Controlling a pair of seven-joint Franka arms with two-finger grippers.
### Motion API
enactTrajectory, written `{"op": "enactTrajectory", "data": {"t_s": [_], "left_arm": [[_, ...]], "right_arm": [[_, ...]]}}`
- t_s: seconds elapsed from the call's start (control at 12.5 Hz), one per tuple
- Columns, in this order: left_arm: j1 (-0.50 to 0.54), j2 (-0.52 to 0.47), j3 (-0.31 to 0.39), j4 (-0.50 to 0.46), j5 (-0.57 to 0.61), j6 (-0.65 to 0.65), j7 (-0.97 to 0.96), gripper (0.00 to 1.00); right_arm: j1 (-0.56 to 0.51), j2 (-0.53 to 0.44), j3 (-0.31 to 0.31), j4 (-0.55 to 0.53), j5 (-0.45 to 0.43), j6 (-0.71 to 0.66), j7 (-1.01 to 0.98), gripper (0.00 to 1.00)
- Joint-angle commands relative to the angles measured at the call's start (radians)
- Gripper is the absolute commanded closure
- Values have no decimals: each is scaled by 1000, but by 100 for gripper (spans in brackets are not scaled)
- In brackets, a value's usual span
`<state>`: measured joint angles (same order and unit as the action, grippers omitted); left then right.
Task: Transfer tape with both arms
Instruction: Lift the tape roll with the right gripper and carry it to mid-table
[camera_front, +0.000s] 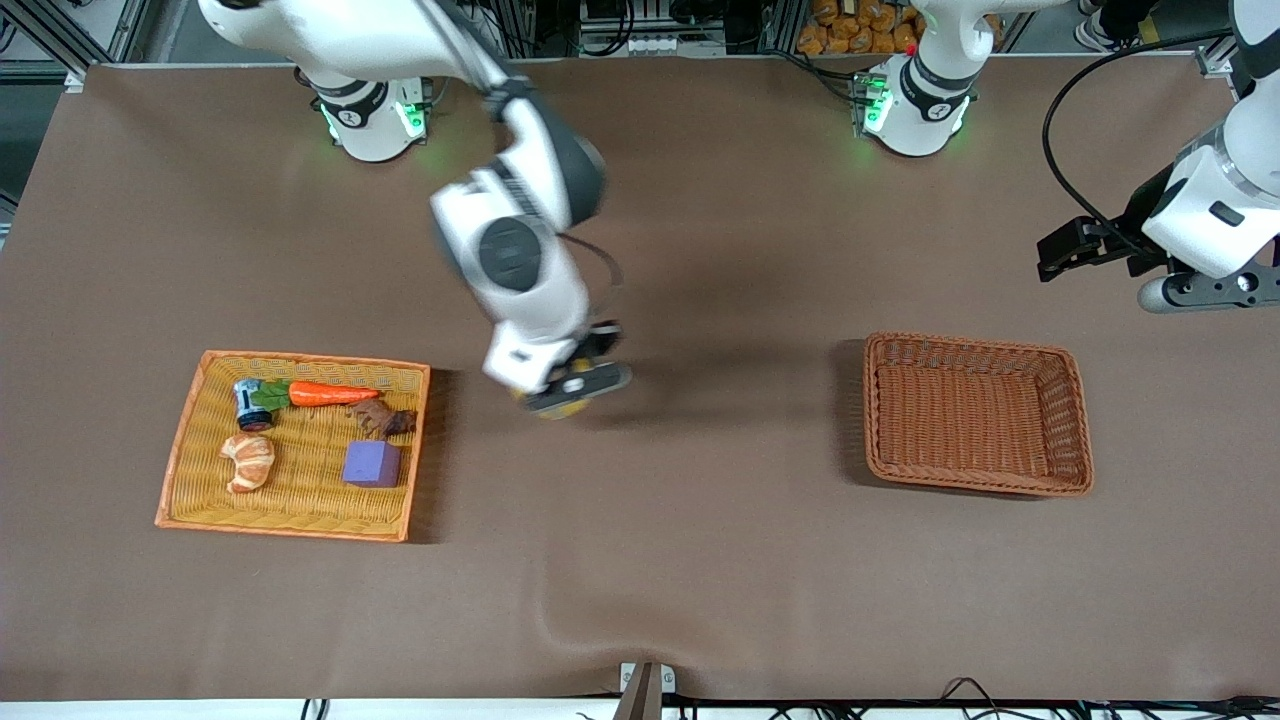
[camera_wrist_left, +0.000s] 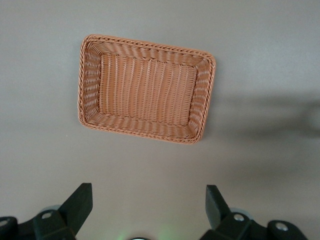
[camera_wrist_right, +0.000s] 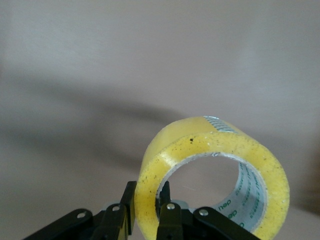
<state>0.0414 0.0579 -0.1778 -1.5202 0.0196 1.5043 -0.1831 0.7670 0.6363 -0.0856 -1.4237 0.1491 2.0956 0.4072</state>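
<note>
My right gripper (camera_front: 572, 392) is shut on the yellowish tape roll (camera_wrist_right: 210, 175), one finger inside its hole and one on the outer wall. It holds the roll above the brown table between the two baskets; in the front view only a sliver of the tape (camera_front: 573, 387) shows under the hand. My left gripper (camera_wrist_left: 148, 205) is open and empty, up in the air over the left arm's end of the table, above the empty brown wicker basket (camera_wrist_left: 145, 90).
A flat orange wicker tray (camera_front: 190, 470) at the right arm's end holds a carrot (camera_front: 330, 394), a croissant (camera_front: 248, 462), a purple cube (camera_front: 371, 464), a small can (camera_front: 250, 404) and a dark brown piece (camera_front: 383, 418). The deeper brown basket (camera_front: 975, 412) is empty.
</note>
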Motion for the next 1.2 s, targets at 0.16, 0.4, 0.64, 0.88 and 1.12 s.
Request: {"op": "enactTrajectory", "data": {"t_s": [0.16, 0.4, 0.64, 0.88, 1.12], "left_arm": [[-5, 14, -2, 12, 28, 1, 17, 0], [-5, 19, -3, 12, 28, 8, 17, 0], [-5, 33, -6, 12, 28, 10, 16, 0], [-26, 46, -9, 14, 26, 17, -1, 0], [-95, 98, -34, 18, 10, 86, -9, 0]], "right_arm": [[52, 153, -6, 29, 17, 173, 176, 100], [54, 174, -5, 31, 17, 201, 170, 74], [38, 56, -16, 28, 15, 106, 219, 0], [-79, -129, -60, -12, 21, -58, 131, 0], [-213, -269, -69, -26, 8, -217, 114, 0]]}}
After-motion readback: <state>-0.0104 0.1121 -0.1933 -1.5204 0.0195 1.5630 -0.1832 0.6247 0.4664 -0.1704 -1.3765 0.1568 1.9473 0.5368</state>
